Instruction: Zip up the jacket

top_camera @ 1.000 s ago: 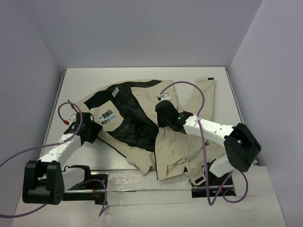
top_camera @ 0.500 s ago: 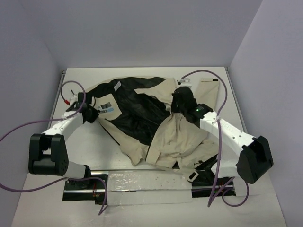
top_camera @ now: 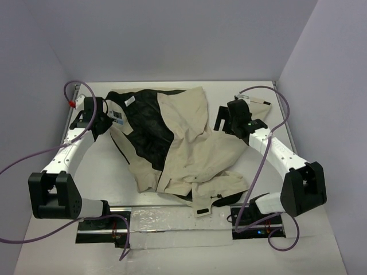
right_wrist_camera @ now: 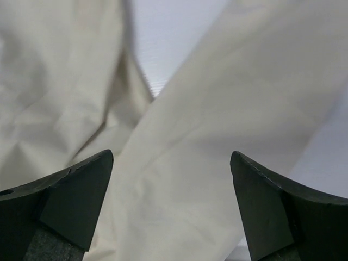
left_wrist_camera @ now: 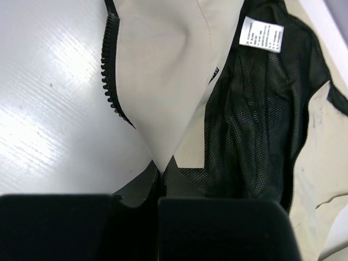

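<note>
- Top external view: the jacket (top_camera: 189, 143) lies crumpled in the middle of the table (top_camera: 103, 172). It runs from the upper left of the frame down to the lower middle.
- It's lying open. The black mesh lining (top_camera: 146, 129) shows on the left half, and a beige panel is folded over the right half.
- Left wrist view, jacket (left_wrist_camera: 163, 81): a beige front edge comes to a point right at the fingertips. A row of dark zipper teeth (left_wrist_camera: 109, 81) runs along its left side over the bare table (left_wrist_camera: 49, 98).
- Same view: the mesh lining (left_wrist_camera: 255, 125) fills the right side, with a white label (left_wrist_camera: 261, 33) at the upper right.
- The left gripper (left_wrist_camera: 162, 166) is pinched closed on that beige edge of the jacket. From above, it (top_camera: 106, 121) sits at the jacket's upper left corner.
- The right gripper (top_camera: 221, 120) is in the upper right, at the jacket's right edge.
- Right wrist view: its fingers are spread wide with nothing between them (right_wrist_camera: 171, 156). Beige cloth (right_wrist_camera: 217, 109) sits below them, a bit blurry, and I can't tell if they touch it.
- Purple cables (top_camera: 269, 149) loop off both arms.
</note>
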You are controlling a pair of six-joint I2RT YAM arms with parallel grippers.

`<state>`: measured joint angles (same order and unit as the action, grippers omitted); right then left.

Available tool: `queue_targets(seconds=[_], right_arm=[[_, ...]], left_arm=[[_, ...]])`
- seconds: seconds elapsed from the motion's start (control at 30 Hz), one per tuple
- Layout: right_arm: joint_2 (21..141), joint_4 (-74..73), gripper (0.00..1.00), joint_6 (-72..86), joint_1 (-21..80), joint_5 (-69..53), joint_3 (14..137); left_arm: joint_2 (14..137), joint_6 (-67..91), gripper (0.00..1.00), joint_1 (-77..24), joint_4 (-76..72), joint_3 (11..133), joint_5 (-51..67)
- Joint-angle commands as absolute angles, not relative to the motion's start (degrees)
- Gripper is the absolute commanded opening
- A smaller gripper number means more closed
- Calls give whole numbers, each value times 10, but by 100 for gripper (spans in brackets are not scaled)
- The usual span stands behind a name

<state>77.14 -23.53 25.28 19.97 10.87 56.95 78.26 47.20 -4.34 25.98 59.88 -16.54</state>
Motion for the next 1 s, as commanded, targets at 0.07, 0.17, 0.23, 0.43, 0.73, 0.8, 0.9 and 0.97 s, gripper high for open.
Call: queue_targets(seconds=[0.07,0.17,0.23,0.43,0.73,0.8,0.9,0.97], right_arm=[[831,-269,97,304,168,188,565],[851,-235,98,331,147,172,531],[869,-215,99,340,143,152,517],[886,-159,17,361,134,103,488],[666,-181,0,346,59,239,432],[628,-179,0,344,40,253,417],[603,-152,0,315,48,197,412],[611,-125,12,271,75,139,424]], left_arm=[[753,451,0,-41,256,581,-143],[743,449,0,-43,253,572,-136],[738,449,0,-44,254,570,-138],[728,445,0,-44,263,573,-139],[701,425,0,-44,281,592,-147],[693,426,0,-44,278,587,-147],[690,427,0,-45,269,575,-141],[694,429,0,-45,270,572,-139]])
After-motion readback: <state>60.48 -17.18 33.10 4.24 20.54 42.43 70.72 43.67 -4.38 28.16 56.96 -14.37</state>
